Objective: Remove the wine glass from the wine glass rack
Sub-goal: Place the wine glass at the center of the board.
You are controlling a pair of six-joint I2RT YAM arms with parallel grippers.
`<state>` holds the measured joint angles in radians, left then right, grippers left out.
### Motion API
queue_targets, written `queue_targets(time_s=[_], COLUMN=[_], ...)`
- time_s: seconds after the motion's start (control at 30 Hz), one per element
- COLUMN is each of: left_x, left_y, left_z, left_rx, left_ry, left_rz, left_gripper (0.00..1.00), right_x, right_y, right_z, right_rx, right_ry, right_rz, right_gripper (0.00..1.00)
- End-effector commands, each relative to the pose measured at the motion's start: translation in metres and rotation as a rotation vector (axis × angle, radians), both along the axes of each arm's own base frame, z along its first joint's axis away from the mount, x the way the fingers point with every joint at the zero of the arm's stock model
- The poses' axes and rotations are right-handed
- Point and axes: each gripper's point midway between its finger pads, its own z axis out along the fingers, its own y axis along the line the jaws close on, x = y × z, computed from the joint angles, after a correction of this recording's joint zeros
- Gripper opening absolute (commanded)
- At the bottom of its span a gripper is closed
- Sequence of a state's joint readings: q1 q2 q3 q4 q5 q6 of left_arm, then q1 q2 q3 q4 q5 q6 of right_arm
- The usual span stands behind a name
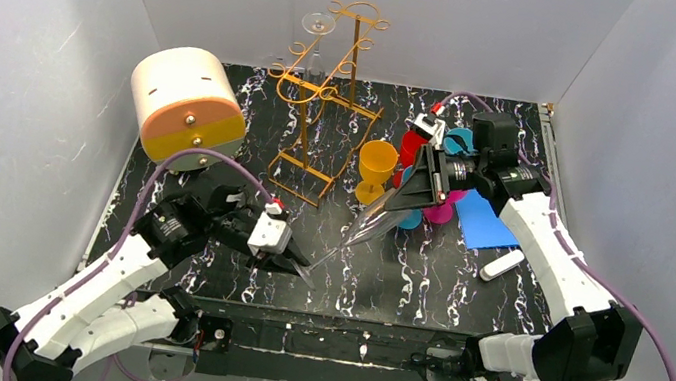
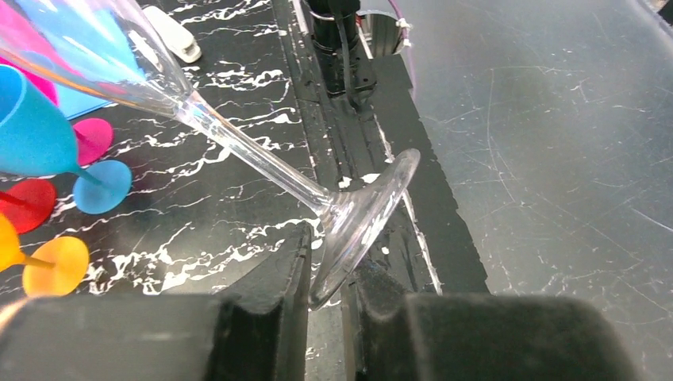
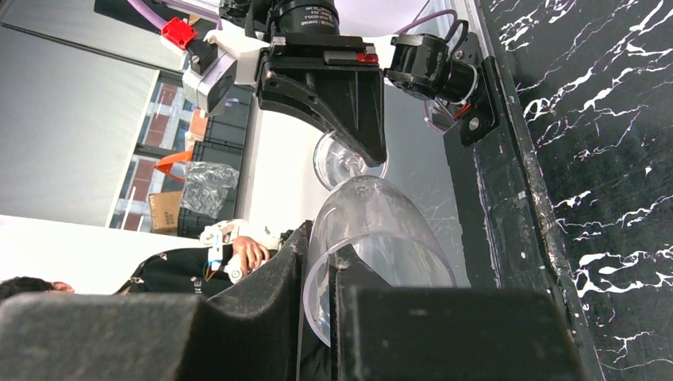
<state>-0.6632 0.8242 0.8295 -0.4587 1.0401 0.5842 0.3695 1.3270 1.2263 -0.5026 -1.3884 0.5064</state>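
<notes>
The clear long-stemmed wine glass (image 1: pixel 378 223) is off the tall golden wire rack (image 1: pixel 327 88). It hangs tilted in the air over the black marble-look table (image 1: pixel 420 289), between both arms. The left gripper (image 2: pixel 327 274) is opening around its round foot. The right gripper (image 3: pixel 319 262) is closed tight on the bowl's thin rim. If the arms pull different ways, the glass could snap, or slip and fall.

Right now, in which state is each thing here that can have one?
Held glass, off the rack, tilted, gripped at the rim.
Left fingers, opening around its foot.
Right fingers, shut on its rim.
Rack, upright, one glass on it.
Hanging glass, on the rack, foot up.
Yellow cup, upright.
</notes>
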Motion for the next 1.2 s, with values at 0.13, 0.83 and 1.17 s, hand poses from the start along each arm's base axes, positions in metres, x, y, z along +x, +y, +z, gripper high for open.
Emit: queue_targets(time_s=[0.13, 0.83, 1.17], left_x=[0.029, 0.089, 0.141], left_y=[0.018, 0.054, 0.113], left_z=[0.012, 0.011, 0.003], left_rx=[0.026, 0.053, 0.014], left_ry=[-0.057, 0.004, 0.254], left_rz=[0.263, 0.794, 1.456], left_gripper=[0.42, 0.98, 0.98], right_x=[-0.027, 0.023, 0.041], right_y=[0.002, 0.002, 0.015], right_z=[0.021, -0.026, -0.078], right_rx=[0.036, -0.333, -0.719], right_ry=[-0.077, -0.328, -0.506], right_rz=[0.043, -0.344, -0.493], right_gripper=[0.01, 0.01, 0.01])
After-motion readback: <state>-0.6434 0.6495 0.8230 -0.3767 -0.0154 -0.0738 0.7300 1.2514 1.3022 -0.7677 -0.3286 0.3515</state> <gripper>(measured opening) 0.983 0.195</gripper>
